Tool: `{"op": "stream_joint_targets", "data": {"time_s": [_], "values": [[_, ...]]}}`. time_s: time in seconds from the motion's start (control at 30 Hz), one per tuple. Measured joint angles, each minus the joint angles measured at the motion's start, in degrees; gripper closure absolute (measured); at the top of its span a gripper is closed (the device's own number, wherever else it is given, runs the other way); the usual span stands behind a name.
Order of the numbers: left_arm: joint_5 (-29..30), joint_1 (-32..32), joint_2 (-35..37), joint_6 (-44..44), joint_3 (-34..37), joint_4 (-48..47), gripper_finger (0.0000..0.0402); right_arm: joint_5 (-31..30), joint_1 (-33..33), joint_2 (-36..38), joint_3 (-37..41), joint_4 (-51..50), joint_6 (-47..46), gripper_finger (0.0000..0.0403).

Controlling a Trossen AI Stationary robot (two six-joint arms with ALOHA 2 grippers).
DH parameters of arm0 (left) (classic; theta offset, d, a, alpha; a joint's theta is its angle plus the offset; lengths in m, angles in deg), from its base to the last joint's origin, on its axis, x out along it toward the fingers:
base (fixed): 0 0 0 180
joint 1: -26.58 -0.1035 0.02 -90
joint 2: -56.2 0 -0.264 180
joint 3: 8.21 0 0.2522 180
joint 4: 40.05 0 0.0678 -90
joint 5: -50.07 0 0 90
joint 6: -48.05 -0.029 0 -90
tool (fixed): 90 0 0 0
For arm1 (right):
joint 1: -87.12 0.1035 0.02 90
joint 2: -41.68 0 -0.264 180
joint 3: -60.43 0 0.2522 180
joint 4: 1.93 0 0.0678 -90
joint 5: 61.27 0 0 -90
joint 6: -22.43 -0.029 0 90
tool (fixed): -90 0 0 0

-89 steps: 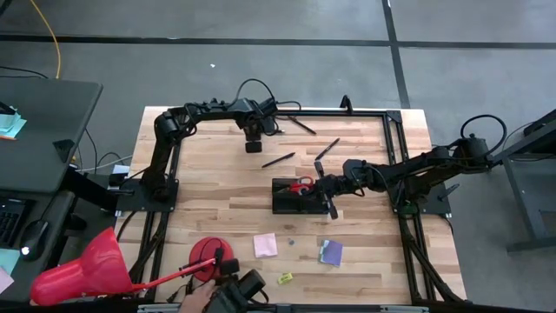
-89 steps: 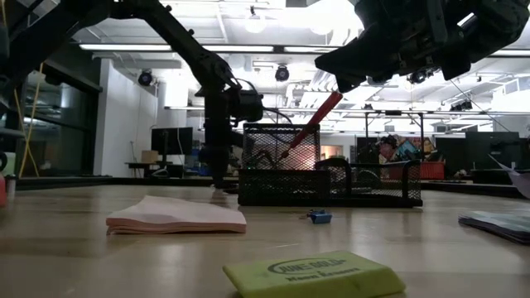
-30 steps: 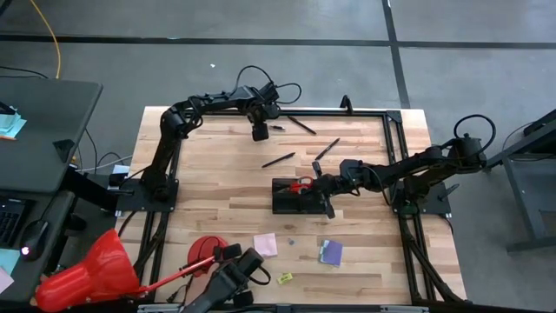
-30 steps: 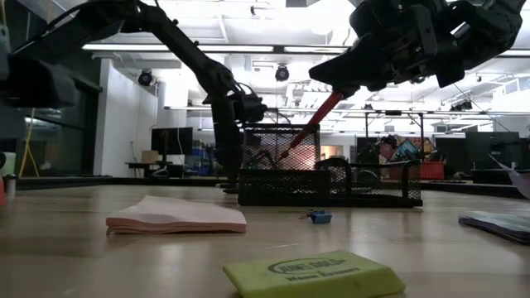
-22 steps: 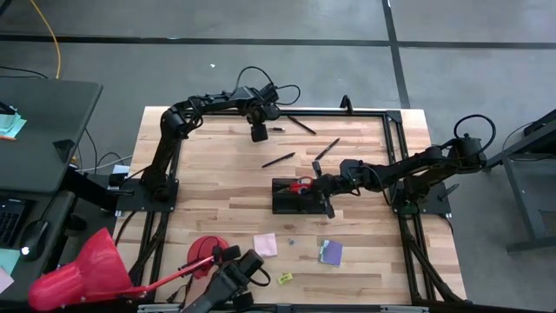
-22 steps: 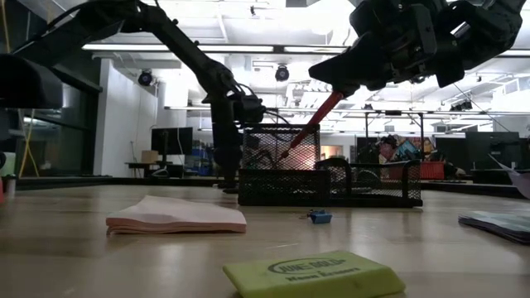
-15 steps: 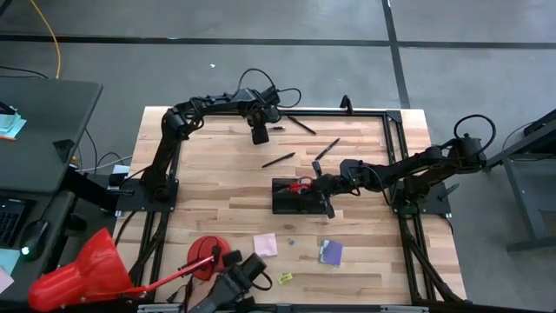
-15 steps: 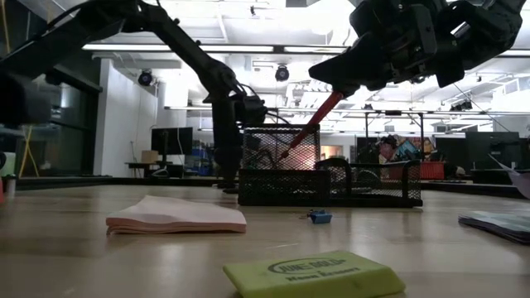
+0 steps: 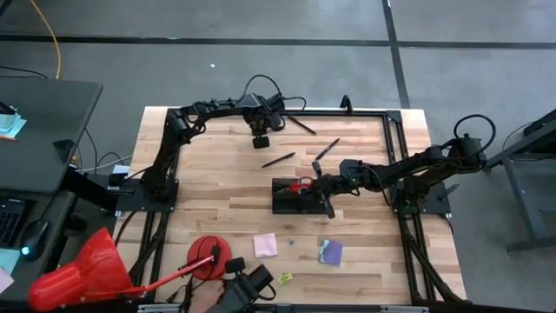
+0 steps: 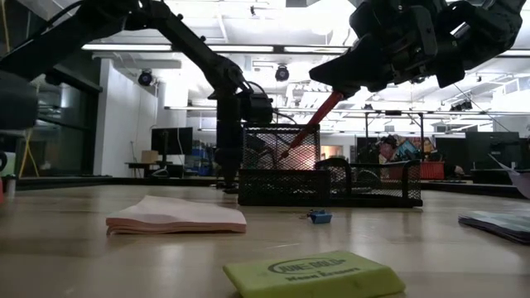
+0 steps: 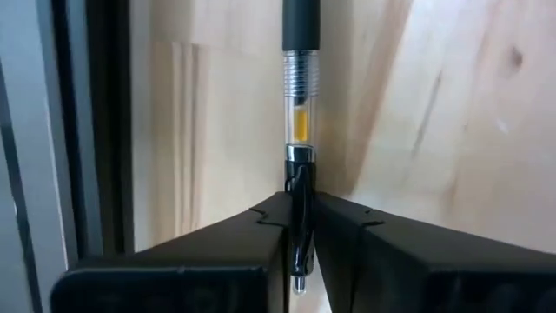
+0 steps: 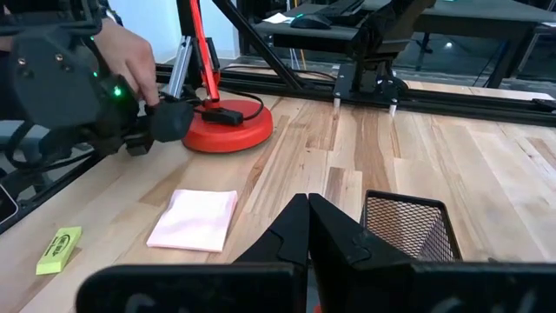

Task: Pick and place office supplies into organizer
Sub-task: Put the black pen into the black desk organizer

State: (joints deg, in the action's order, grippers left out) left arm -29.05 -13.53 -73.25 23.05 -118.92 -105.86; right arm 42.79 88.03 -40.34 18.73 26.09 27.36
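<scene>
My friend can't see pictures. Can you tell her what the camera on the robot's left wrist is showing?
The left gripper has its dark jaws shut on a pen, pinching it near its metal clip. The pen has a clear middle with a yellow bit inside and a black grip farther out. Behind it lies the light wooden table, with a black frame rail along one side.

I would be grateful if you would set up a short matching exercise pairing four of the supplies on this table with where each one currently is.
Things:
1. clear-barrel pen
2. red-handled scissors
3. pink sticky pad
4. yellow eraser

Places:
A. standing in the black mesh organizer
B. flat on the wood, on the near side of the organizer
C. clamped between the fingers of the left tool
D. near the table's front edge, beside a dark handheld device

Pairs: 1-C, 2-A, 3-B, 4-D
</scene>
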Motion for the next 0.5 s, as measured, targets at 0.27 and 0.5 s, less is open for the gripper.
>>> {"op": "stream_joint_targets", "data": {"time_s": [0.27, 0.5], "values": [[3.32, 0.85, 2.06, 1.28, 0.46, -5.22, 0.0390, -0.09, 0.00, 0.00, 0.00, 0.02, -0.02, 0.0402], [5.04, 0.79, 5.33, 1.91, 0.46, -7.38, 0.0396, -0.33, -0.02, 0.00, 0.00, 0.04, 0.00, 0.0402]]}}
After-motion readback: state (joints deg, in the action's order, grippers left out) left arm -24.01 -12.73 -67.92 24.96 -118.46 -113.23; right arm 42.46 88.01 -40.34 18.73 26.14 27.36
